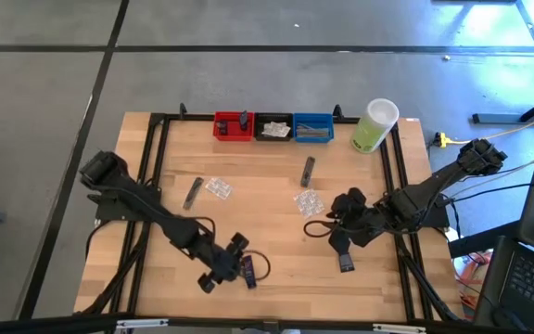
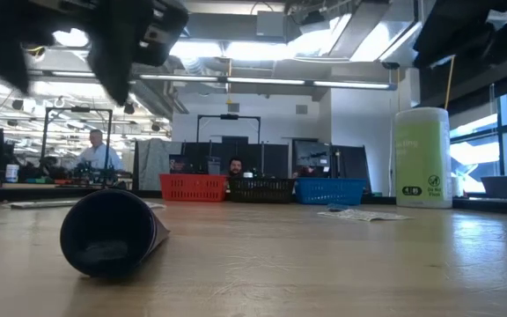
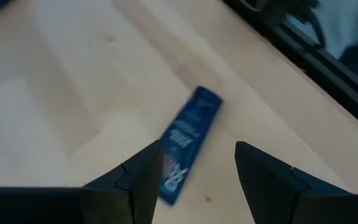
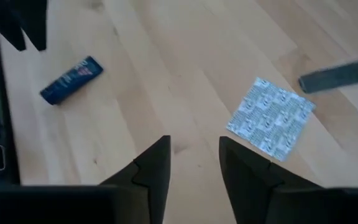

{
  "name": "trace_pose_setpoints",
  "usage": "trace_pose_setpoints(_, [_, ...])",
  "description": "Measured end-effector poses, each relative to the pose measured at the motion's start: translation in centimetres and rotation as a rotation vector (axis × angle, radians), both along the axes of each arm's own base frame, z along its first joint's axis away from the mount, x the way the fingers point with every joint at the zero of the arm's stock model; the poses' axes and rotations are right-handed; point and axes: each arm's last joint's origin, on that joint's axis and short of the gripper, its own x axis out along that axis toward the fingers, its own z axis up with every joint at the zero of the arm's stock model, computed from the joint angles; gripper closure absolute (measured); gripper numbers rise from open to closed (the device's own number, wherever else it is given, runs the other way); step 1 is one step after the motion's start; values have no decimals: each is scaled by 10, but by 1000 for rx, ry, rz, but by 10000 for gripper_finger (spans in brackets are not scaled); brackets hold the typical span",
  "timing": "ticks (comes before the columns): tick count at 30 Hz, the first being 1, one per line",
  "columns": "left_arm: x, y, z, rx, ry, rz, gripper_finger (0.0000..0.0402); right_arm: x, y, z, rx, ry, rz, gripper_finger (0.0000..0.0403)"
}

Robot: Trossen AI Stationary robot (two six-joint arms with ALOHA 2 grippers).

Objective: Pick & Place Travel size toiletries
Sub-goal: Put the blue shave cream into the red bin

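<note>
A dark navy mini tube (image 3: 188, 143) lies flat on the wooden table (image 1: 276, 297) near its front edge. My left gripper (image 3: 199, 149) hovers open over it, one finger on either side of the tube (image 1: 247, 270), apart from it. In the low view the tube (image 2: 108, 233) shows end-on. My right gripper (image 4: 194, 142) stands open above bare wood at centre right (image 1: 334, 225), nothing between its fingers. Just beyond it lie a clear packet with white contents (image 4: 269, 118) and a slim grey sachet (image 4: 340, 74). A second packet (image 1: 218, 187) and sachet (image 1: 193, 192) lie further left.
At the table's far edge stand a red bin (image 1: 233, 125), a black bin (image 1: 273, 127) and a blue bin (image 1: 313, 127), with items in them. A tall pale-green container with a white lid (image 1: 375, 125) stands right of them. People sit in the room behind.
</note>
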Motion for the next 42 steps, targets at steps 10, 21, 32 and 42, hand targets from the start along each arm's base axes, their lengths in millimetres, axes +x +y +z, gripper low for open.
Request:
trace_pose_setpoints(10, [17,-29,-17,124,45,-148,205,2,1,2,-5,-25,27,252])
trace_pose_setpoints(21, [46,-30,-34,215,71,-186,205,2,1,2,-22,-21,48,268])
trace_pose_setpoints(32, [53,-23,-39,180,86,-212,206,2,1,1,-42,-14,71,251])
trace_pose_setpoints(42, [68,-37,-62,224,150,-245,206,2,1,1,-48,-13,72,245])
